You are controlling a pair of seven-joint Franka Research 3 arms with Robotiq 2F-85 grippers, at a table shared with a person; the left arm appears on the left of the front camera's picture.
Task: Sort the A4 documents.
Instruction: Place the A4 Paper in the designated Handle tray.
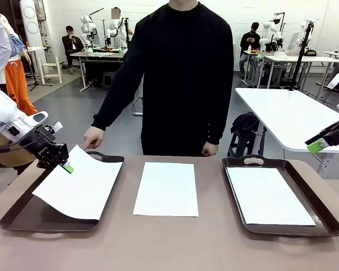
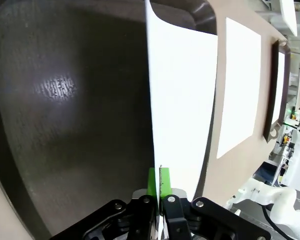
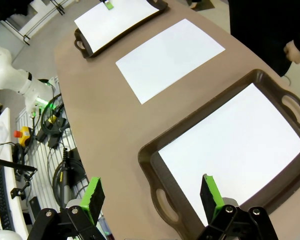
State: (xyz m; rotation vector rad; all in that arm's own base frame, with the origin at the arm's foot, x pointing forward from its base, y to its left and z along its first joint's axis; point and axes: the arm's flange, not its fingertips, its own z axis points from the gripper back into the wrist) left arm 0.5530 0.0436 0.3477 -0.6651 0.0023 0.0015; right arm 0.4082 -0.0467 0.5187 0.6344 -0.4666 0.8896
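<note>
Worktop [image 1: 169,248]: matt brown with rounded corners, bare along its near edge.
Left tray [image 1: 22,217]: dark brown with handles, at the worktop's left end.
Left gripper [image 1: 68,167]: pads pressed together on the left edge of the held sheet [image 1: 79,183], above the left tray's far left part.
Held sheet: white, with its gripped edge lifted, sloping down to the left tray's right side.
Middle sheet [image 1: 166,189]: white, flat on the bare worktop at its centre, between the two trays.
Right tray [image 1: 327,217]: at the worktop's right end, with the right sheet [image 1: 268,195] flat inside it.
Right gripper [image 3: 151,182]: fingers spread, holding nothing, hanging over the right tray's outer rim at the worktop's right edge.
Person: in a black top, standing at the far edge, one hand [image 1: 93,137] pointing down by the left tray's far rim.
Room: grey floor, white tables [image 1: 288,116], and people seated well behind.
</note>
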